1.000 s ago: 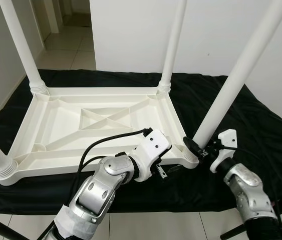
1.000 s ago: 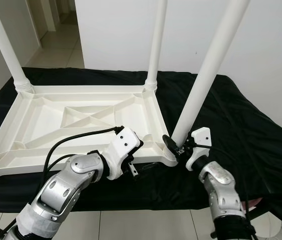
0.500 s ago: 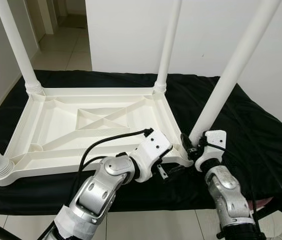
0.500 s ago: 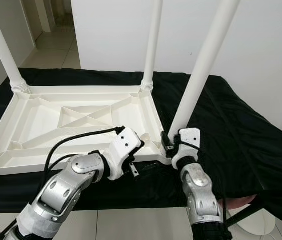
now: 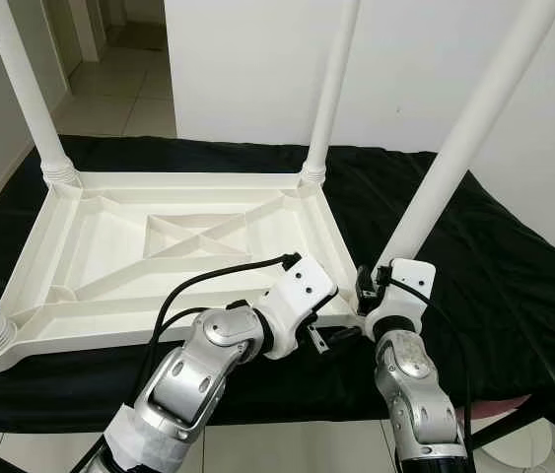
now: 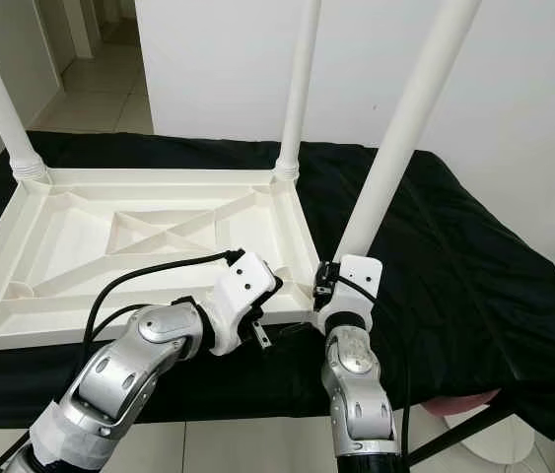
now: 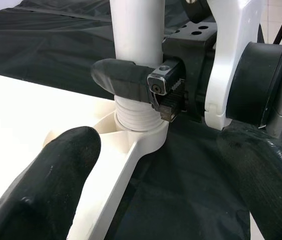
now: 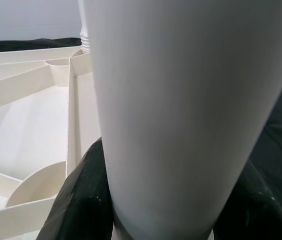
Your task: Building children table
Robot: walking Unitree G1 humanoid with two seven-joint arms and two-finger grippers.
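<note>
This looks like a room in a home — plain white walls [image 5: 257, 69], pale glossy floor tiles [image 5: 119, 99] and a doorway [image 5: 109, 20] opening onto a tiled hallway behind. A low surface draped in black cloth [image 5: 494, 256] serves as the work spot, and on it lies a white plastic table [image 5: 159, 256] (upside down, legs up) — household furniture, not shop stock.
</note>
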